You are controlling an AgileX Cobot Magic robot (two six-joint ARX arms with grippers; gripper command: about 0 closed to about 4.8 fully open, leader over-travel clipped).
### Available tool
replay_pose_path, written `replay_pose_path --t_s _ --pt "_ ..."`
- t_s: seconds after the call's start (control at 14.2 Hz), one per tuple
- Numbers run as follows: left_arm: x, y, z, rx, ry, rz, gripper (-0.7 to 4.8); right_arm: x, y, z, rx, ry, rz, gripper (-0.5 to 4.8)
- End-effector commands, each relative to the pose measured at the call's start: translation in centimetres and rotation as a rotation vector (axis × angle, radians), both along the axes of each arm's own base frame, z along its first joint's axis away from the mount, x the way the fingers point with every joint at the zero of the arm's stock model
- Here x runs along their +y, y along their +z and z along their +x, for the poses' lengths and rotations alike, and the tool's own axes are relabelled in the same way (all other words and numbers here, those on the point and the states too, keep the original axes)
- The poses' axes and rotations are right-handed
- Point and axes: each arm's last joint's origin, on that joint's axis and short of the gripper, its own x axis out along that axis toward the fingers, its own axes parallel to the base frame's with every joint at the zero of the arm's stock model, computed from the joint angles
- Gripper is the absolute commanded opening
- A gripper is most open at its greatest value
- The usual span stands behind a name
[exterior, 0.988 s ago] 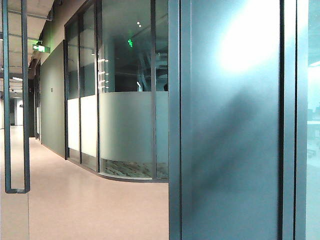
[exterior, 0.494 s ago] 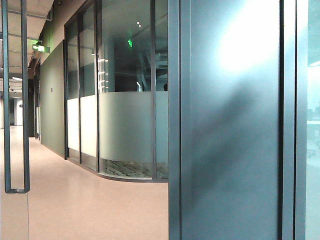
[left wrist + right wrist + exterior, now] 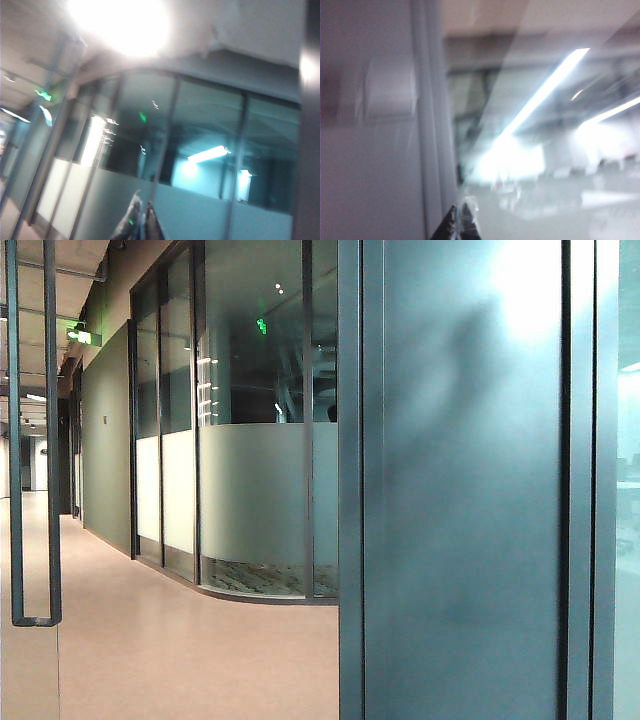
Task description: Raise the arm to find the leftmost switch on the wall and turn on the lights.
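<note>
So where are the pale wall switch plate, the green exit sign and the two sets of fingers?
Pale square switch plate (image 3: 389,90), right wrist view, its face.
Green exit sign (image 3: 82,336), exterior view, lit panel.
Left gripper (image 3: 141,222), left wrist view, between closed fingers.
Right gripper (image 3: 459,222), right wrist view, between closed fingers.

I see a dark teal door frame (image 3: 350,480), frosted grey-white band on glass partition (image 3: 250,500), pinkish-beige floor (image 3: 180,650), green exit sign (image 3: 80,336). Pale grey wall switch (image 3: 390,90). Both gripper tips dark.
</note>
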Motion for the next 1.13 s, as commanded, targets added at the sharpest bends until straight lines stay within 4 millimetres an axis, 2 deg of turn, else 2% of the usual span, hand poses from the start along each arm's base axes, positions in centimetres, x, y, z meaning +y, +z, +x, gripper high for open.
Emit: replay_pose_path --t_s 0.07,0.21,0.35,0.49,0.56,0.78,0.92,0.99,1.13 --pt "0.0 5.2 0.3 -0.015 0.004 -0.001 -0.05 0.1 5.4 1.0 -0.009 0.005 -0.002 -0.01" --pt "-0.1 9.1 1.6 -0.014 0.009 0.005 -0.05 0.1 8.9 3.2 0.014 0.004 -0.002 -0.01" --pt "-0.2 11.8 3.7 0.008 0.003 0.010 -0.05 0.3 11.5 5.3 0.031 0.037 -0.031 -0.01" --pt "-0.6 14.5 7.6 0.078 -0.071 0.078 -0.05 0.6 14.6 7.9 0.058 0.085 -0.076 -0.01" --pt "-0.7 15.6 9.5 0.121 -0.055 0.100 -0.05 0.6 15.7 8.9 0.053 0.086 -0.077 -0.01" --pt "-1.0 18.3 13.3 0.136 -0.071 0.156 -0.05 0.7 19.1 11.5 0.045 0.093 -0.105 -0.01" --pt "-1.9 20.0 15.3 0.171 -0.348 0.314 -0.05 0.9 20.6 13.1 0.096 0.175 -0.176 -0.01" --pt "-2.6 20.9 16.3 0.231 -0.617 0.372 -0.05 1.3 21.2 13.8 0.126 0.259 -0.231 -0.01" --pt "-3.3 21.9 16.8 0.312 -0.992 0.389 -0.05 1.8 21.0 14.3 0.143 0.417 -0.344 -0.01"
